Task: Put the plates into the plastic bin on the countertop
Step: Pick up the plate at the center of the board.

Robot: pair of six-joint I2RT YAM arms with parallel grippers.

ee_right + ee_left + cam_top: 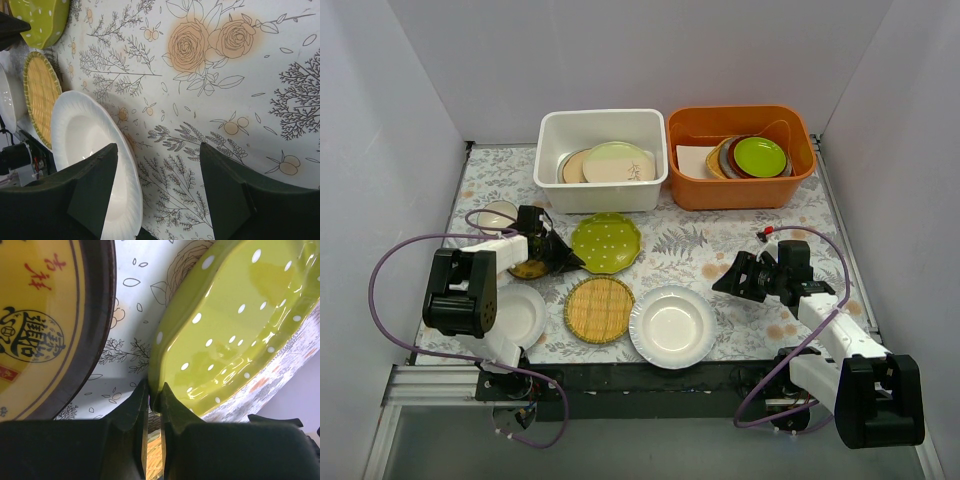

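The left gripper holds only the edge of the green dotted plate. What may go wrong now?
The left gripper pinches the green dotted plate at its rim, by the fingertips; the glossy plate may slip or tilt when lifted.
The small yellow plate lies close beside; a swinging plate might knock it.
The white bin holds plates, so a drop could chip them.

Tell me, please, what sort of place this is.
Probably a lab mock-up of a kitchen counter, not a real kitchen: plain white panels box in a floral cloth, and dishes like the green dotted plate lie near a white bin and an orange tub.
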